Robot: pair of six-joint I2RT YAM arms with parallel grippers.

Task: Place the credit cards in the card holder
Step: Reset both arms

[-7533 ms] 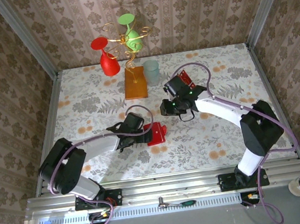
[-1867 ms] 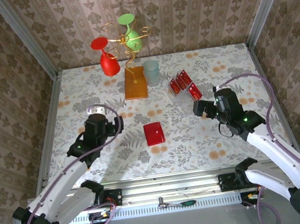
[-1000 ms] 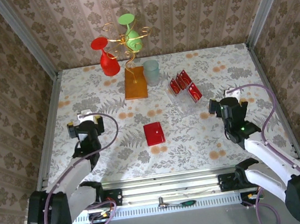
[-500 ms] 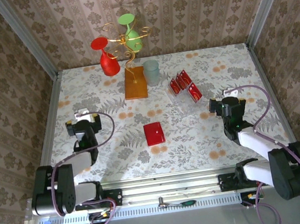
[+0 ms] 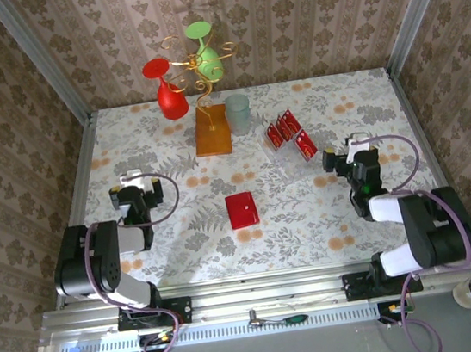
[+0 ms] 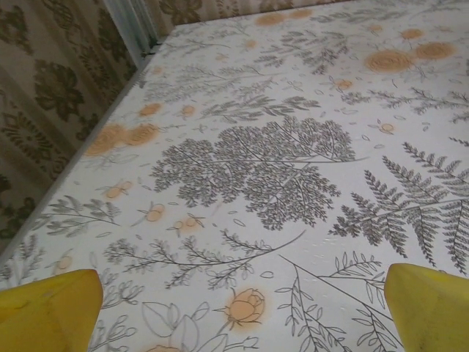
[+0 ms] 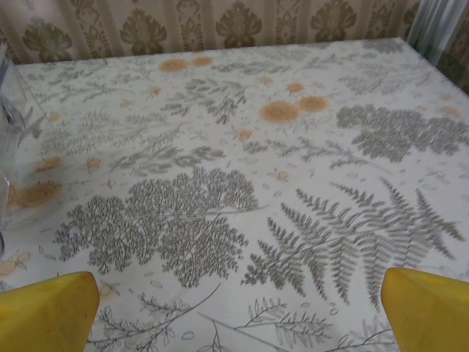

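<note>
red card holder (image 5: pixel 242 210): roughly square, laid flat on the floral tablecloth (image 5: pixel 171 150), glossy side up, near the middle of the table between the two arms; touched by neither gripper.

credit cards (image 5: pixel 288 132): red with small pale print, stood on edge and tilted inside a clear plastic tray (image 5: pixel 283 163); tray placed to the far right of the card holder, well apart from it; exact count of cards cannot be told.

left gripper (image 5: pixel 132 184): drawn back over the left side of the table, well apart from the card holder; jaws spread wide with nothing between them; in the left wrist view the yellow fingertips (image 6: pixel 47 312) are seen at the two lower corners, with bare cloth between.

right gripper (image 5: pixel 352 152): drawn back on the right side, near the tray but apart from it; jaws likewise spread wide and nothing held; in the right wrist view yellow fingertips (image 7: pixel 429 304) are seen at the lower corners, and an edge of the clear tray is glimpsed at the left border.

gold wire stand (image 5: pixel 196 64): set on an orange-brown rectangular base (image 5: pixel 212 130) at the far side of the table; a red glass (image 5: pixel 168 89) and a green glass (image 5: pixel 204 50) are hung from it.

pale frosted cup (image 5: pixel 238 113): stood upright just beside the base, on its right.
</note>
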